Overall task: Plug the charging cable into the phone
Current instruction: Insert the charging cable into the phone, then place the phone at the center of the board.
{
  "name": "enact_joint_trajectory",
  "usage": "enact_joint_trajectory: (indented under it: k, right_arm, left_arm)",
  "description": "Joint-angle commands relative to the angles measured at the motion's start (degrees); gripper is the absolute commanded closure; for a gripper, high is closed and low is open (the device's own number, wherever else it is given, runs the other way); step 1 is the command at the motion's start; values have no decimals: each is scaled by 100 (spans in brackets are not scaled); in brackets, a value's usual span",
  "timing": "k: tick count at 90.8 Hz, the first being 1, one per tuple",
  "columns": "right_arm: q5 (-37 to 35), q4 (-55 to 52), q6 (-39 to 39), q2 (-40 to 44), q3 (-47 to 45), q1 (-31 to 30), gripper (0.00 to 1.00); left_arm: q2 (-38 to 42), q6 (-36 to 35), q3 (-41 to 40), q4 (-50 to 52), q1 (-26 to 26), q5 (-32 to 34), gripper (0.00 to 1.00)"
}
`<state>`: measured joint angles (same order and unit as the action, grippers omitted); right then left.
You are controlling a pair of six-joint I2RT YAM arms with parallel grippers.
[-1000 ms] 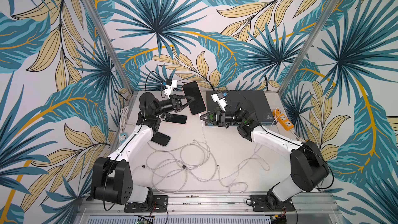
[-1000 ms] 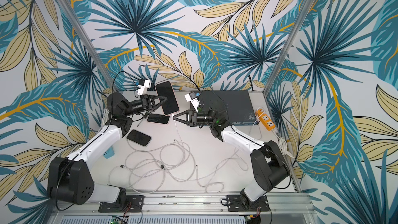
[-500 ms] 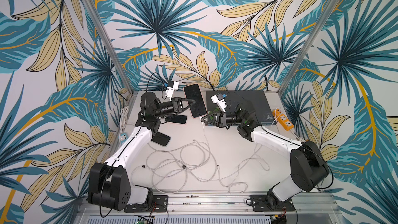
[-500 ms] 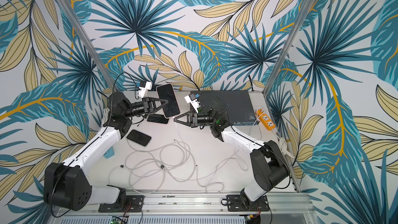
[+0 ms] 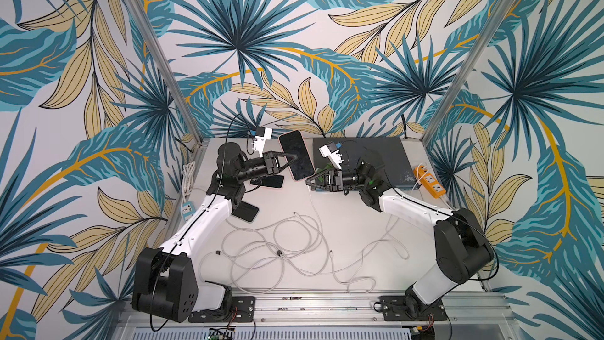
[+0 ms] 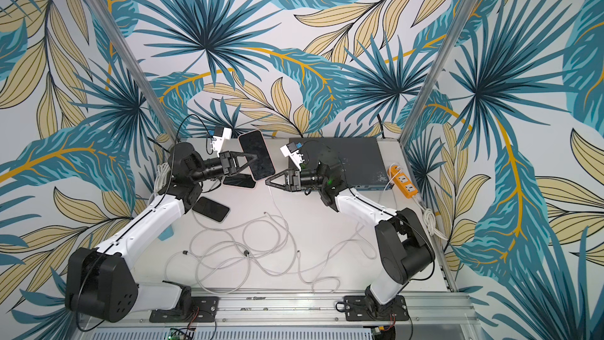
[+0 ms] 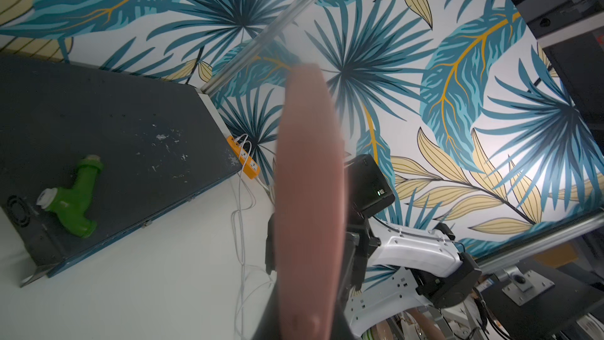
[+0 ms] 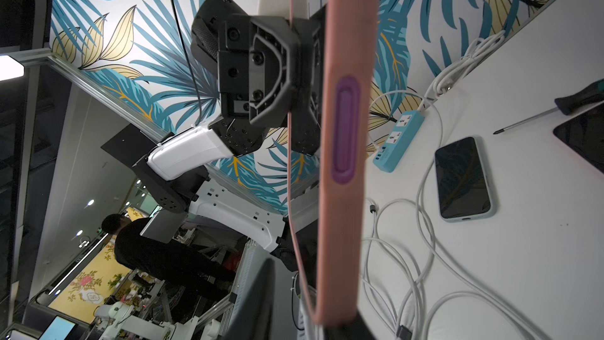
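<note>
**Left pinching the pink phone in the air, right jaws parted at its lower corner**

Counting: two arms, three phones, two power strips, one dark box, one green Y-adapter, one screwdriver.

Tooling: left gripper (image 5: 291, 158) is pinching the pink-cased phone (image 5: 294, 145) across its faces. It is holding it clear of the table (image 5: 353, 224) at about 12 o'clock, screen tilting toward the top cameras. The right gripper (image 5: 309, 180) is sitting at that phone's 5 o'clock corner. In the right wrist view its fingers are standing apart, with the phone's corner and a white strand between them. The charging cable (image 5: 311, 201) is hanging from that spot down to the table. The fingers are hiding the joint, so I can't tell whether the plug is sitting in the port.

- The second phone (image 5: 271, 182) is lying flat under the left gripper, partly covered.
- The light-cased phone (image 8: 464, 179) is lying at 9 o'clock.
- The tangle of white cables (image 5: 278, 252) is sprawling at 6 o'clock, crossing too much for a strand count.
- The orange power strip (image 5: 429, 182) is sitting at 3 o'clock and the blue power strip (image 8: 400, 140) at 9 o'clock.
- The dark box (image 5: 389, 155) is sitting at 1 o'clock, carrying the green adapter (image 7: 73, 197).
- The frame edge is cutting off the screwdriver (image 8: 578, 98).

Writing: strip markings are coming out too small to read. The purple oblong (image 8: 344, 129) on the pink case's edge could be a button or a port surround; I can't tell which.
</note>
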<state>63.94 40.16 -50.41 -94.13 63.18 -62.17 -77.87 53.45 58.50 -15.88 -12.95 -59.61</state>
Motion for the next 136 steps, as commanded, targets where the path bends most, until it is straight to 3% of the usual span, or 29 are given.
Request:
enact_joint_trajectory:
  k: [1,16,29,46,61,72,87,98,107,120,136]
  right_arm:
    - [-682,-171,548,311,36,227,20]
    - [-802,-196,468,719,-967,845,13]
    - [-1159,-1052,986,1385,-1544,1241,13]
    - [-1744,-1717,1236,2159,-2051,1759,13]
    - [-2171,-1732,1095,2645,-2525,2146,11]
    - [-2342,-1786,1005,2891,-2765,2296,11]
    - [-2438,-2202,1125,3116,-2815,2378,11]
    - [-2544,-2639,1246,3218,-2751,2430,11]
    - [-2639,-3134,1395,3308,-2680,2454,11]
    - [-2683,-3508,1511,3578,-2727,2454,11]
    - [-2800,-3722,1584,3800,-2760,2469,11]
  left_arm:
    - [-95,-709,287,1487,-114,-391,100]
    - [-587,-922,593,1905,268,8,100]
    - [-1280,-1188,579,2149,234,201,100]
    - [-1901,-1147,61,1388,-453,339,100]
    - [-2722,-792,150,453,-1217,454,100]
    - [-3326,-435,559,-40,-1538,457,93]
    - [-4005,-543,1286,289,-1918,521,88]
    - [-4315,-460,1512,238,-1948,563,85]
    - [-4565,-557,1829,489,-1976,567,74]
    - [-4922,-822,2338,1097,-2056,558,72]
    - [-4968,-932,2306,1263,-2079,530,64]
